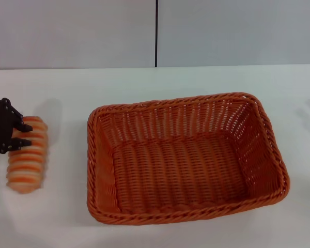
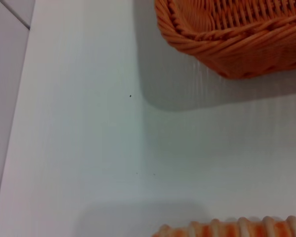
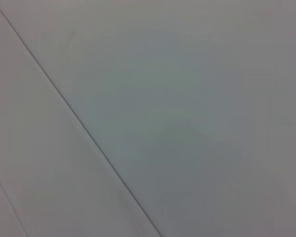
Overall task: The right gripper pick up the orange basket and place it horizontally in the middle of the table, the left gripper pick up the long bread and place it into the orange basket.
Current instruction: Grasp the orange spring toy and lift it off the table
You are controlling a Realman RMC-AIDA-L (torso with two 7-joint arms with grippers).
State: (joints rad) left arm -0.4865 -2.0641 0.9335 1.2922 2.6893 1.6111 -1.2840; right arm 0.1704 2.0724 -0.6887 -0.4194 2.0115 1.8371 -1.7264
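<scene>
Left tool (image 1: 21, 134) part open over long bread (image 1: 27, 165); right tool unseen.

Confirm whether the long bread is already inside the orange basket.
No. The long bread lies on the table beside the orange basket, at the left gripper.

white table (image 1: 144, 88), orange basket (image 1: 186, 157), long bread (image 1: 27, 155)
</scene>
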